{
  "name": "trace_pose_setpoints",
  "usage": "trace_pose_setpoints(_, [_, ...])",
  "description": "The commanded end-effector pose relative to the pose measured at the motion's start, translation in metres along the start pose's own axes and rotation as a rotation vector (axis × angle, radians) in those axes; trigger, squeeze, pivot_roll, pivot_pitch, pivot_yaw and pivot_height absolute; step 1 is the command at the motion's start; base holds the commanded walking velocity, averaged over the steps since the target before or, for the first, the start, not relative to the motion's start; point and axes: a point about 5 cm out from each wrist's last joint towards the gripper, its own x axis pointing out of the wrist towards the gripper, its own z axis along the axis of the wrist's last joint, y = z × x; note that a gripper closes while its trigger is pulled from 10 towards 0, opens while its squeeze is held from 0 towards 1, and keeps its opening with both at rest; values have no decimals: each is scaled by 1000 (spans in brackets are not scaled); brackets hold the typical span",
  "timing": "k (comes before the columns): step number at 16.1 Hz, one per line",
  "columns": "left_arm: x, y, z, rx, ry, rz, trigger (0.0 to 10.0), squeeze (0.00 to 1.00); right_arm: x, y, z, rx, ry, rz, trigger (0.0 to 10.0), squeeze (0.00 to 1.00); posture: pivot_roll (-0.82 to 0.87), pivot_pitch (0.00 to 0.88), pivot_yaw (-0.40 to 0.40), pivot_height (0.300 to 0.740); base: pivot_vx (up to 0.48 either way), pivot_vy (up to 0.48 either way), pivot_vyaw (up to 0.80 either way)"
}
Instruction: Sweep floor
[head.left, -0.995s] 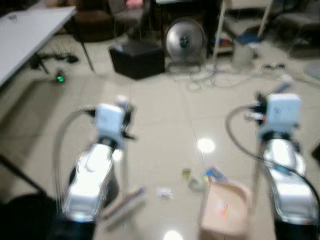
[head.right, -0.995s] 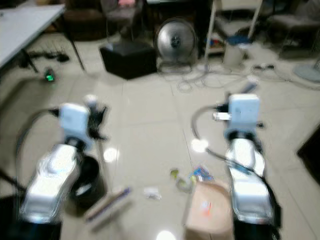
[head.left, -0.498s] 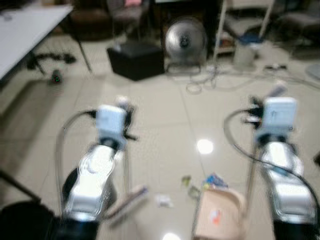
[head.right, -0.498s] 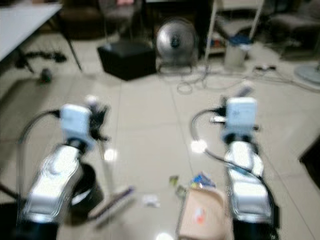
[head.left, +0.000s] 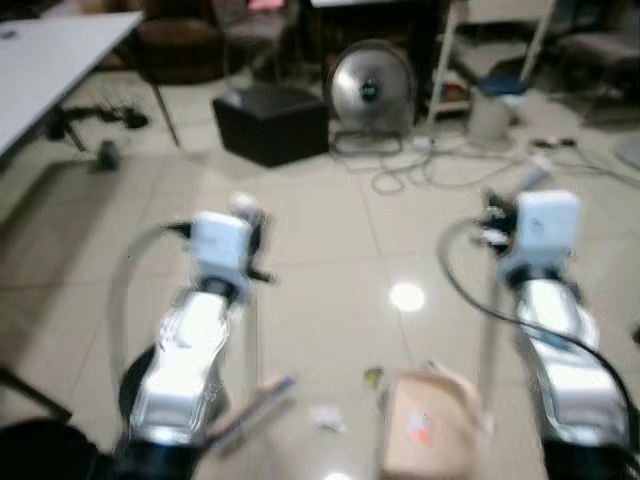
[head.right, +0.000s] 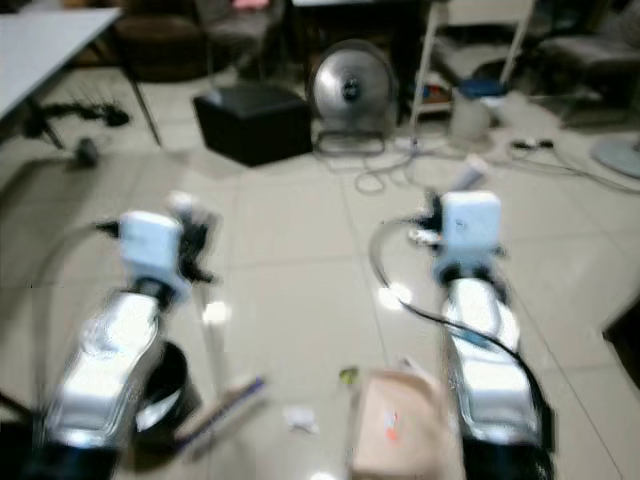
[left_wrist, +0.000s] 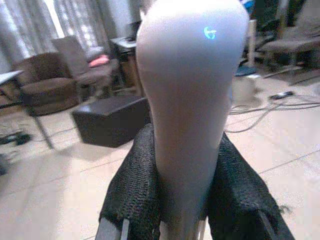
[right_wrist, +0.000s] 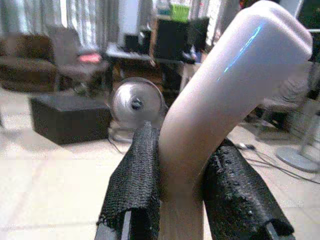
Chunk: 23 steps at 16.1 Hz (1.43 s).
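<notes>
My left gripper (left_wrist: 185, 150) is shut on the pale broom handle (left_wrist: 192, 90). The handle runs down past my left arm to the broom head (head.left: 255, 400) on the tiles. My right gripper (right_wrist: 182, 150) is shut on the curved cream handle (right_wrist: 225, 85) of the dustpan. The beige dustpan (head.left: 425, 435) rests on the floor in front of my right arm. Between the broom head and the dustpan lie a white scrap (head.left: 325, 417) and a small green bit (head.left: 373, 377). The eye views are blurred.
A black bin (head.right: 165, 395) stands under my left arm. Farther off are a black box (head.left: 270, 122), a round metal fan (head.left: 372, 85), loose cables (head.left: 420, 165), a white bucket (head.left: 490, 110) and a white table (head.left: 50, 60) at the left.
The view has shifted slightly. My right arm and the dustpan have moved a little left, and the blue wrapper seen by the pan's edge has gone from sight. The broom stays put.
</notes>
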Motion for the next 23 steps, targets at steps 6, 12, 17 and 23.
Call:
trace_pose_setpoints(6, [-5,5,4,-6,-30,-2,10000,0,7,23,3,1,-90,125,10000,0,21,107,57,740,60,0,0])
trace_pose_setpoints(12, [5,8,-2,3,-43,33,10000,0,27,41,-5,-35,-170,171,10000,0,58,247,90,740,0,0,0])
trace_pose_setpoints(17, [20,11,3,-18,-116,52,10000,0,36,56,-5,-63,-228,216,10000,0,87,325,114,740,0,0,0])
trace_pose_setpoints(23, [48,1,16,-53,-202,116,10000,0,37,75,-10,-104,-301,254,10000,0,119,356,137,740,0,0,0])
